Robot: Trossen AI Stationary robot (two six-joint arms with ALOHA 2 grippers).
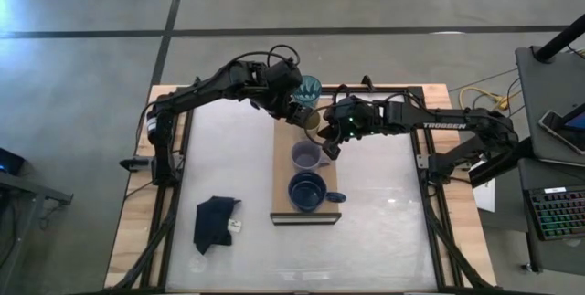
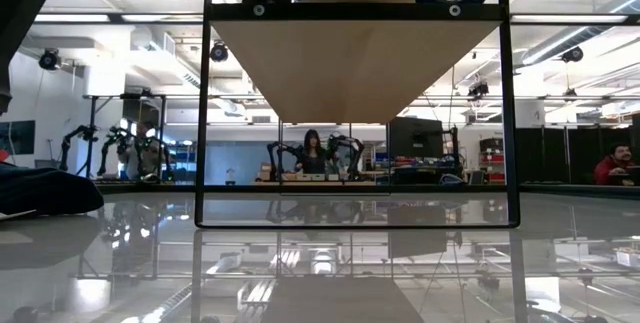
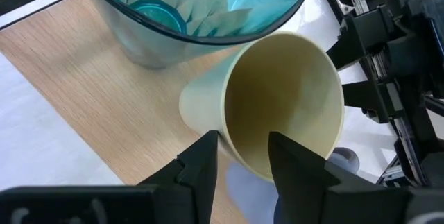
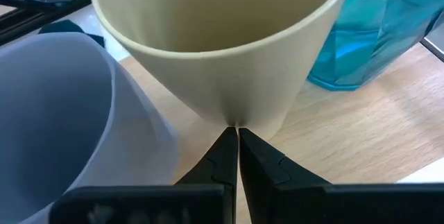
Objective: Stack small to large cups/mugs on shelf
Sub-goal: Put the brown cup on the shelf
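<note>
On the shelf (image 1: pixel 281 176) stand the teal tumbler (image 1: pixel 309 87) at the far end, the lavender mug (image 1: pixel 306 155) in the middle and the dark blue mug (image 1: pixel 308 191) at the near end, its handle pointing right. My left gripper (image 1: pixel 306 117) is at the cream cup (image 1: pixel 312 120), which stands between the tumbler and the lavender mug. My right gripper (image 1: pixel 327 149) is shut, with its tips at the cream cup's outer wall (image 4: pixel 236 116), the lavender mug (image 4: pixel 55 113) beside it. My left gripper (image 3: pixel 243 141) is part open at the cream cup's rim (image 3: pixel 239 151), one finger (image 3: pixel 291 158) inside the cup and one (image 3: pixel 205 158) outside. The cup stands upright on the shelf (image 3: pixel 83 78), its mouth turned toward the wrist camera, next to the tumbler (image 3: pixel 194 9). My right gripper (image 4: pixel 237 130) has its shut fingertips against the lower outer wall of the cream cup (image 4: pixel 222 44), coming from the table's right; whether they really press it I cannot tell.
A black cloth (image 1: pixel 217 222) lies on the white tabletop left of the shelf, near the front. A black frame (image 1: pixel 425 163) borders the table. In the low view the shelf's dark front edge (image 2: pixel 350 10) runs across the top, and people show in the room behind.
</note>
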